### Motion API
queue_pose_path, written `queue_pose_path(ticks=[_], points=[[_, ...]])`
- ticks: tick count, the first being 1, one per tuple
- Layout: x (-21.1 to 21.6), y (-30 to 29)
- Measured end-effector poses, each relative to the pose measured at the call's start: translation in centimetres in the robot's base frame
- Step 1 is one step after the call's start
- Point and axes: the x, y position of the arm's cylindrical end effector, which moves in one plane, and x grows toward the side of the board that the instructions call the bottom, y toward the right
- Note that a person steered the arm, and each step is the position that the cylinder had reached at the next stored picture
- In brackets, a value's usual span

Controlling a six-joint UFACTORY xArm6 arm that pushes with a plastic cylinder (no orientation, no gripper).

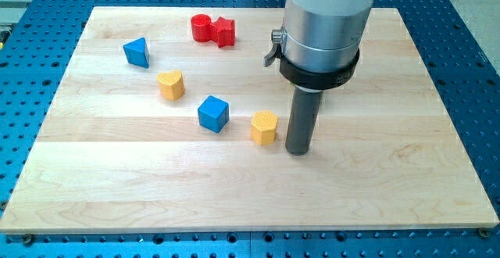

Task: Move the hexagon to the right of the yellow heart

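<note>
The yellow hexagon [264,127] sits near the middle of the wooden board [391,195]. The yellow heart [171,84] lies up and to the left of it. My tip [298,150] rests on the board just right of the hexagon, a small gap apart. A blue cube [212,113] sits between the heart and the hexagon, a little left of the hexagon.
A blue triangle [137,52] lies at the upper left. A red cylinder [201,28] and a red star-like block [224,31] touch each other near the top edge. The arm's grey body [324,23] hangs over the upper middle right.
</note>
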Motion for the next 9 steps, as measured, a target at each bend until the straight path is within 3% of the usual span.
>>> queue_pose_path(ticks=[1, 2, 3, 4, 5, 6, 7, 9], points=[[4.4, -1.5], [-1.0, -4.0], [-3.5, -6.3], [-10.1, -7.8], [-8.1, -2.5], [-11.4, -1.0], [-14.6, -2.1], [-12.3, -11.9]])
